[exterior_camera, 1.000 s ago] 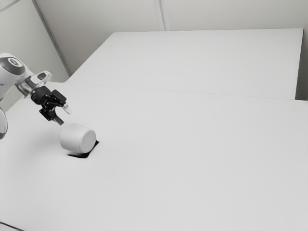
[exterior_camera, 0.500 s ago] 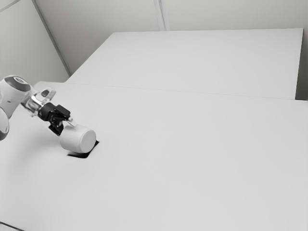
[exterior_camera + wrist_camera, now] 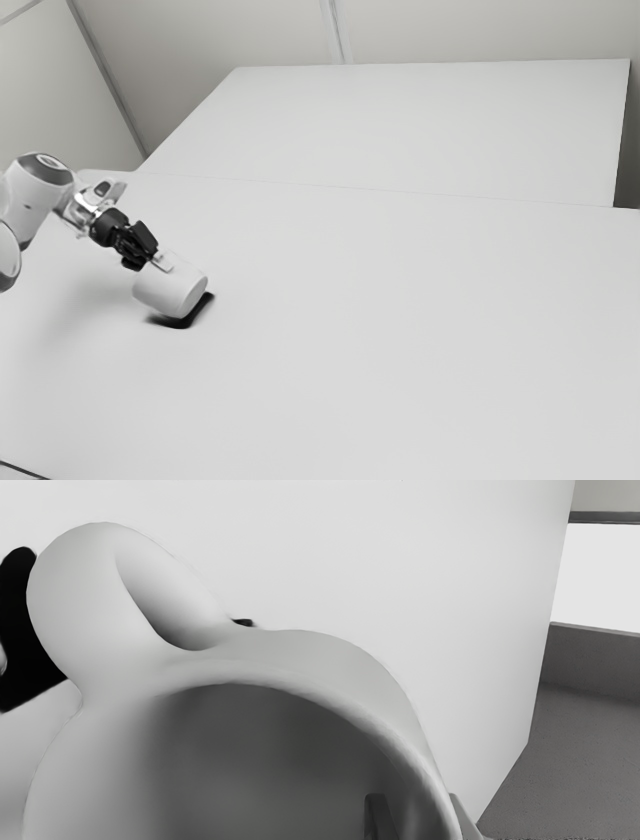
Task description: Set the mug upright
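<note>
The mug [image 3: 162, 286] is not upright: it leans over on its side above the table [image 3: 400, 320], near the edge of the exterior view's left. Its closed bottom [image 3: 190, 298] points to the exterior view's right and somewhat down, and its open mouth is turned toward the arm. Whether some part of the mug touches the table, I cannot tell. A black shadow [image 3: 206, 306] lies on the table under it and beside it. In the wrist view the handle [image 3: 67, 595] stands out from the mug's side (it is a thick, rounded loop), away from the fingers [image 3: 375, 817].

The gripper [image 3: 160, 262] is at the mouth end of the mug, and it is narrow — it holds the mug by its wall. One finger is inside the mouth and the other is outside, with the wall pinched between them. The black hand slopes down to the mug, and behind it the white arm [image 3: 38, 190] comes in from the exterior view's left.

Farther out, a pale flat surface [image 3: 430, 125] is seen past the table, and behind this a grey wall [image 3: 200, 35]. The wrist view also shows — beyond the table's edge — a rough grey floor [image 3: 585, 760].
</note>
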Robot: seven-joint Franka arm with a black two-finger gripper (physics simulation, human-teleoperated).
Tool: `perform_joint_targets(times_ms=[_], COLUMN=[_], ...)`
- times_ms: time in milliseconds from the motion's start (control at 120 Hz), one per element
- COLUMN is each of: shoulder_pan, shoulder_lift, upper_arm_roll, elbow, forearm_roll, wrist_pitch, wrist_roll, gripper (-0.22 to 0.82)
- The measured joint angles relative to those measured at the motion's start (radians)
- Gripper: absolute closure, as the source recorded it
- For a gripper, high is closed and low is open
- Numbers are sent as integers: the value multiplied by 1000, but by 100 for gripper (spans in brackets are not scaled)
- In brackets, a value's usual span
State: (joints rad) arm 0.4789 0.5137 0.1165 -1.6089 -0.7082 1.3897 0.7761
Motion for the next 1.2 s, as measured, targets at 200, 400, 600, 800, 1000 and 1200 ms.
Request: perform_joint_targets(times_ms=[200, 400, 600, 800, 1000, 1200], shoulder_pan=[-19, -69, -200, -340, -433, -496], shoulder_lift=[-33, -159, -348, -408, -425, -506], upper_arm_roll=[1, 1, 0, -1, -1, -13], elbow=[4, -51, -253, -330, -397, -565], forearm_roll=[3, 50, 249, 494, 675, 777], wrist_pitch=[5, 55, 265, 448, 596, 723], wrist_roll=[-1, -17, -46, -115, -200, -302], gripper=[74, 77, 78, 79, 79, 78])
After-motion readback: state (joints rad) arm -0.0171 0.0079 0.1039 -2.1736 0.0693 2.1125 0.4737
